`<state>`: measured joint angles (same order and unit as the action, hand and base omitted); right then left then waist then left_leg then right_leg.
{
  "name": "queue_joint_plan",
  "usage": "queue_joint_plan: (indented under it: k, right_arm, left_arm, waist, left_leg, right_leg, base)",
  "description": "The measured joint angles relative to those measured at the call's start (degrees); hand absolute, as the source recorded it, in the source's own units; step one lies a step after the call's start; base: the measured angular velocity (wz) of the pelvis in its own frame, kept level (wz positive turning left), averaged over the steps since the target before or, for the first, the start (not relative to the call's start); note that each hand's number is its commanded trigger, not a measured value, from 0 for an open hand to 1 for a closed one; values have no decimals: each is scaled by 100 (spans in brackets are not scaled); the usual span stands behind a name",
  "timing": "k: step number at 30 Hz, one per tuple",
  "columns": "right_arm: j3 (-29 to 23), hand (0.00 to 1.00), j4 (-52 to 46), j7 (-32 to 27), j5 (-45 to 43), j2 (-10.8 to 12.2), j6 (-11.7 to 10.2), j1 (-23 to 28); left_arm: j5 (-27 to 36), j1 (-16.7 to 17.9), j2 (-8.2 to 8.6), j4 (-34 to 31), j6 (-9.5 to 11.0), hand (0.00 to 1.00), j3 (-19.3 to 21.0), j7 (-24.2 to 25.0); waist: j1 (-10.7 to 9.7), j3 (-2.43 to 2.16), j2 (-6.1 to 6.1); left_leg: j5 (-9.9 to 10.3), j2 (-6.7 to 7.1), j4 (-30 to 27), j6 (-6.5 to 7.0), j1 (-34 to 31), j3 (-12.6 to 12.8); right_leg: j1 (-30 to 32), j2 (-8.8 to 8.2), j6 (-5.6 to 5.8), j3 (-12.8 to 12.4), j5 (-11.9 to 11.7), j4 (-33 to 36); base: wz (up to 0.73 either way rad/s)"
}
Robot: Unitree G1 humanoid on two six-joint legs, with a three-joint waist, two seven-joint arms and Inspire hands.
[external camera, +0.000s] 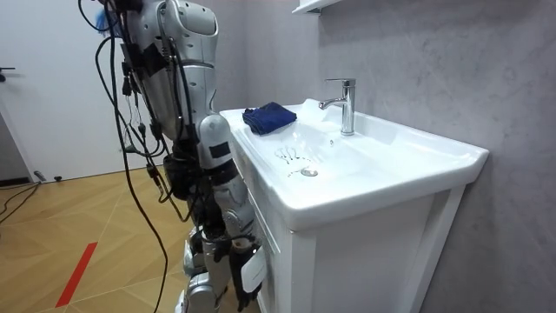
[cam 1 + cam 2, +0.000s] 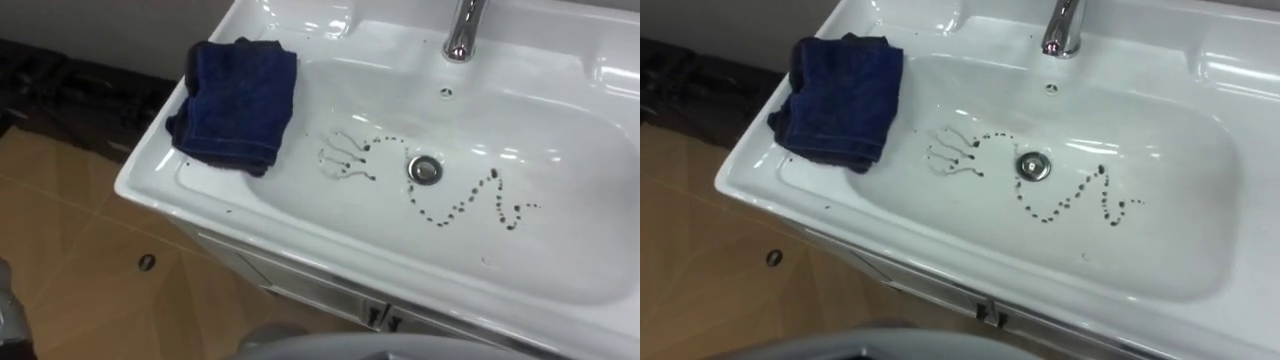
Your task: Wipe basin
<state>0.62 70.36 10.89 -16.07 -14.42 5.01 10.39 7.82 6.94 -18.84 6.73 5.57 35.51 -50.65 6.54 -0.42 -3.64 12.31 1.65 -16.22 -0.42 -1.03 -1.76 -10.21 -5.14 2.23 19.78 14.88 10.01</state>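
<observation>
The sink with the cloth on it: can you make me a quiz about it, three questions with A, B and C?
1. Where is the cloth?
A) on the floor
B) on the left rim of the sink
C) hanging over the tap

2. What colour is the cloth?
A) red
B) dark blue
C) yellow

3. How does the inside of the sink look?
A) spotless
B) full of water
C) marked with dark dots and squiggles

Answers:
1 B: it lies bunched on the rim, with one edge drooping into the sink.
2 B: it is dark blue all over.
3 C: dotted lines curl on both sides of the drain.
</observation>
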Motion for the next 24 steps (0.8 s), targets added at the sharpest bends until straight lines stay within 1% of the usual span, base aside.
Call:
queue_joint_plan:
  k: [1,3,5,6,7,8,9,11,12,14,16,18,20,24]
  right_arm:
    - [-34,0,-4,10,5,0,-19,31]
    - [-29,0,14,38,31,2,-28,73]
    - [-28,0,90,69,29,11,-55,112]
    - [-30,0,127,85,54,12,-55,119]
    - [-28,0,153,99,100,11,-51,125]
    - [-25,0,161,103,124,12,-50,148]
    - [-23,0,201,110,208,12,-54,189]
    - [-24,0,252,113,234,20,-48,209]
    - [-27,0,271,115,242,26,-49,217]
    - [-30,0,276,146,235,28,-49,220]
    - [-67,0,273,193,231,38,-46,216]
    - [-78,0,272,189,244,44,-34,210]
    - [-67,0,275,190,247,55,6,192]
    - [-69,0,275,274,248,99,4,140]
  left_arm:
    - [-208,-3,0,-133,40,0,-7,9]
    - [-376,-6,0,-302,113,0,-19,22]
    - [-403,-6,2,-520,122,0,-21,35]
    - [-402,-5,2,-689,127,0,-35,35]
    - [-401,-5,2,-874,143,0,-73,32]
    - [-403,-6,2,-973,153,0,-109,27]
    - [-430,-7,2,-1149,204,0,-200,27]
    - [-612,-29,1,-1292,286,0,-298,63]
    - [-639,-41,1,-1349,340,0,-386,88]
    - [-660,-50,2,-1416,359,0,-534,113]
    - [-1038,-55,2,-1425,361,0,-726,150]
    - [-1221,-99,1,-1427,361,0,-874,219]
    - [-1246,-139,5,-1427,360,0,-1191,333]
    - [-1382,-147,32,-1427,336,0,-1558,690]
  waist:
    - [-43,15,-15]
    - [-140,47,-33]
    - [-177,49,-55]
    - [-228,45,-76]
    - [-317,59,-57]
    - [-336,69,-42]
    - [-344,77,-36]
    - [-395,76,-32]
    - [-463,75,-35]
    - [-513,68,-25]
    - [-623,68,-11]
    - [-663,66,11]
    - [-769,73,45]
    - [-835,81,137]
  left_leg:
    - [0,-5,4,0,33,27]
    - [1,-8,55,0,119,56]
    - [1,-24,95,0,163,111]
    - [1,-29,109,-1,175,132]
    - [1,-30,134,-1,188,141]
    - [0,-30,138,-1,192,143]
    - [0,-33,145,-1,216,154]
    - [0,-36,153,-1,234,165]
    - [0,-39,166,-1,256,205]
    - [1,-45,169,0,269,230]
    - [2,-54,160,-1,265,250]
    - [2,-60,154,-1,271,277]
    - [2,-65,151,-1,279,305]
    - [1,-92,138,-1,286,366]
  right_leg:
    - [-22,1,-3,-25,-2,-7]
    - [-79,0,-5,-71,-4,-26]
    - [-79,0,-5,-115,-4,-25]
    - [-76,1,-6,-141,-5,-27]
    - [-75,1,-7,-168,-6,-28]
    - [-75,1,-7,-185,-6,-26]
    - [-76,1,-7,-223,-6,-26]
    - [-75,2,-7,-248,-6,-23]
    - [-74,1,-7,-264,-6,-22]
    - [-73,4,-7,-284,-6,-24]
    - [-72,8,-7,-293,-6,-25]
    - [-68,10,-7,-345,-6,-25]
    - [-68,11,-7,-376,-6,-26]
    - [-60,26,-25,-434,-16,-36]
  base:
    - [-6]
    - [-12]
    - [-16]
    - [-11]
    - [-7]
    - [-8]
    - [-10]
    - [-10]
    - [-10]
    - [-9]
    - [-4]
    - [-6]
    - [-5]
    - [-9]
